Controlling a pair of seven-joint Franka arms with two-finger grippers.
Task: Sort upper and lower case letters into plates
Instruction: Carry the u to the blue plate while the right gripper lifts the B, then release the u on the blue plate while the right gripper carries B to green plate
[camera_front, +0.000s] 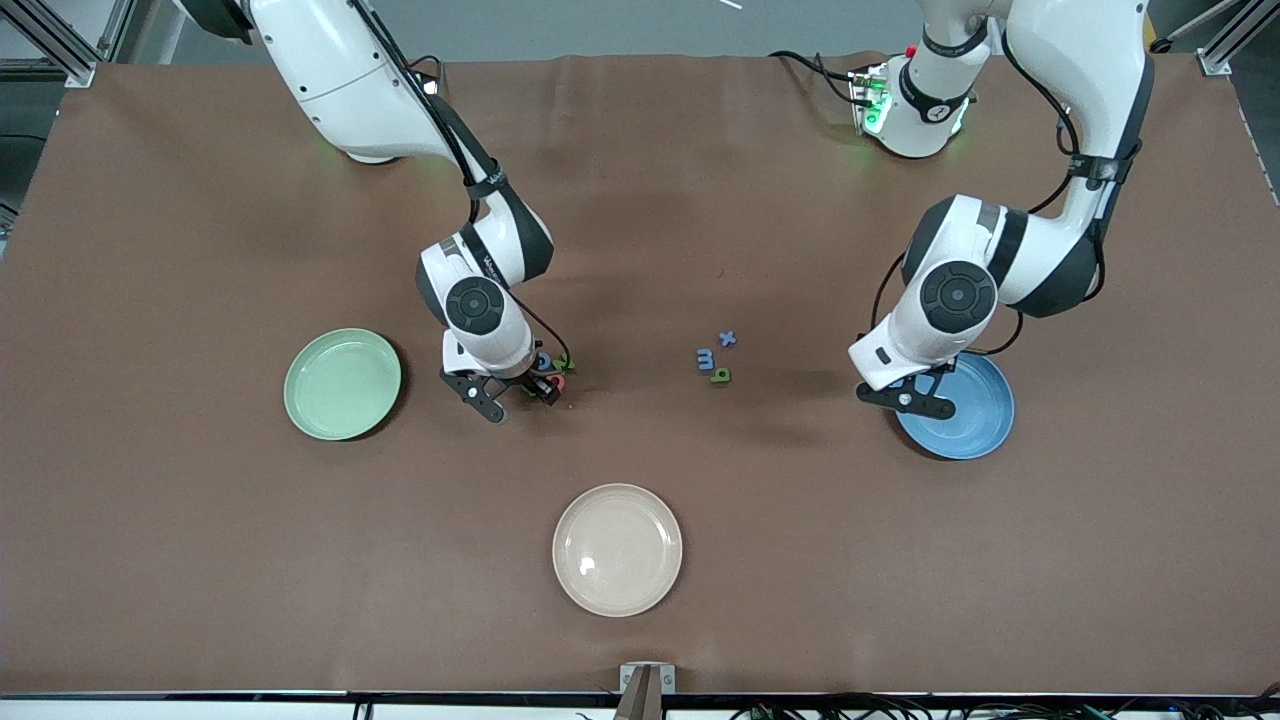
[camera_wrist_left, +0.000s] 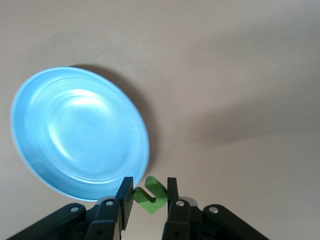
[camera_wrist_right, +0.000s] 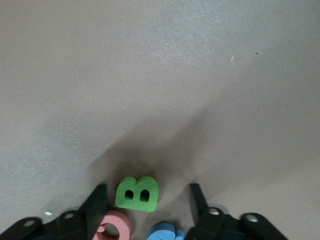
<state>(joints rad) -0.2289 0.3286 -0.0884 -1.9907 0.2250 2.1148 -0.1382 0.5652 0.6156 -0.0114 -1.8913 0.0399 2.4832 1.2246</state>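
**Two letters in hand: one about to drop, one about to be grasped**

Brown worktop (camera_front: 640, 200) fills the front view, with three plates on it: the mint plate (camera_front: 342, 384) toward the right arm's end, the blue plate (camera_front: 968, 410) toward the left arm's end, and a beige plate (camera_front: 617, 549) nearest the camera. You can see the right gripper (camera_front: 515, 395) down at a small cluster of capitals beside the mint plate. Three lower-case letters lie near the middle: x (camera_front: 728, 339), m (camera_front: 706, 358) and a green one (camera_front: 720, 376). Your left gripper (camera_front: 915, 398) hangs over the edge of the blue plate.

From the left wrist view, the left gripper (camera_wrist_left: 150, 195) is clamped on a green letter (camera_wrist_left: 149, 194), held above the worktop just beside the blue plate (camera_wrist_left: 75, 135), not yet over its bowl. Judging by this, your next move is a short shift over the plate, then a release.

From the right wrist view, the right gripper (camera_wrist_right: 147, 200) has its fingers (camera_wrist_right: 96, 202) spread on either side of the green B (camera_wrist_right: 137, 193), not touching it. A pink letter (camera_wrist_right: 114, 227) and a blue letter (camera_wrist_right: 167, 233) sit just beside the B, so you need a clean pinch that takes the B alone before carrying it to the mint plate.
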